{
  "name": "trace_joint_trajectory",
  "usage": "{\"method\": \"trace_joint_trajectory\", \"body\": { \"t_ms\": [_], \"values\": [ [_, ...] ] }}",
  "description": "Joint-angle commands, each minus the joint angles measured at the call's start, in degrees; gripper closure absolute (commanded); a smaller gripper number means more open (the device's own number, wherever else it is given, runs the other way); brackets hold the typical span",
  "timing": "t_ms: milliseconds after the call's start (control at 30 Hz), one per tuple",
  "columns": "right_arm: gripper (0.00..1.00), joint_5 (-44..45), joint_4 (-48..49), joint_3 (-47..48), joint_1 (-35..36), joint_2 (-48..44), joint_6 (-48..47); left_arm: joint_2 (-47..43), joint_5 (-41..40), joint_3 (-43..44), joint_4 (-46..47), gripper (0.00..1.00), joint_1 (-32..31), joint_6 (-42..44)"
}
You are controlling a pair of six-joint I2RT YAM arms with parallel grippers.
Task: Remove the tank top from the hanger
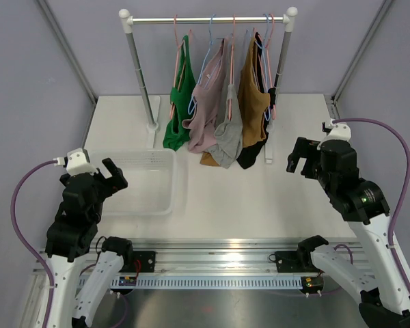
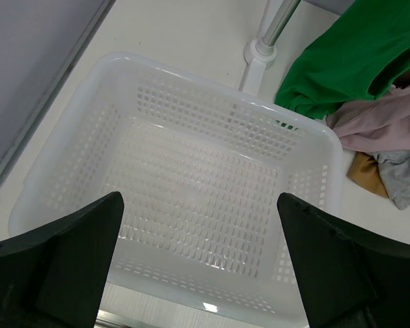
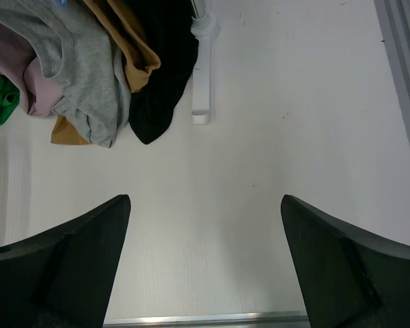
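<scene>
The left pincer (image 1: 113,172) is held spread wide with nothing between its fingers, directly above the near part of the one white perforated basket (image 2: 219,85). The rim of this basket is seen on every side below it. To the left of this pincer only a narrow strip of tabletop (image 1: 212,198) is left before the grey wall. Ahead of it and to its right, just past the basket's far corner, the left post (image 1: 140,75) of the clothes rack is planted. The right pincer (image 1: 299,158) is likewise held spread and empty, over bare tabletop, with open room beneath it and to both sides. The tabletop's right edge is seen further to its right. Ahead of it the foot (image 3: 201,96) of the right post is found, so two posts are counted, joined by one rail (image 1: 208,20). From that rail, ahead of both pincers and between them, five garments are hung on thin pink and blue hangers (image 1: 178,48): green (image 1: 180,102), pink (image 1: 208,102), grey (image 1: 229,133), brown (image 1: 253,96) and black (image 1: 249,156). Their hems are bunched on the tabletop. The tank top is among these, though which one it is cannot be told. The number of hangers cannot be counted.
</scene>
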Motion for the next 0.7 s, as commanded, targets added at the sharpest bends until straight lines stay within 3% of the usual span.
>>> {"method": "trace_joint_trajectory", "body": {
  "t_ms": [0,233,467,633,667],
  "values": [
    [0.00,-2.3,2.8,2.0,0.3,-0.1,0.3,-0.4,-0.9,0.1,2.8,0.01,-0.2,-0.4],
    [0.00,-7.7,8.1,5.4,0.4,5.0,-1.5,-0.3,-0.4,-0.1,3.1,0.01,-0.2,-0.4],
    [0.02,-3.3,10.5,21.8,-0.1,21.2,-6.6,-0.7,-0.1,-0.2,3.0,0.01,-0.6,-0.3],
    [0.16,-12.9,10.3,33.6,-6.5,34.2,-7.9,-1.1,-0.3,-0.2,3.0,0.01,-1.4,-0.3],
    [0.23,-13.9,10.9,36.8,-7.1,35.6,-8.1,-1.1,-0.2,-0.2,3.1,0.01,-1.4,-0.4]
  ]
}}
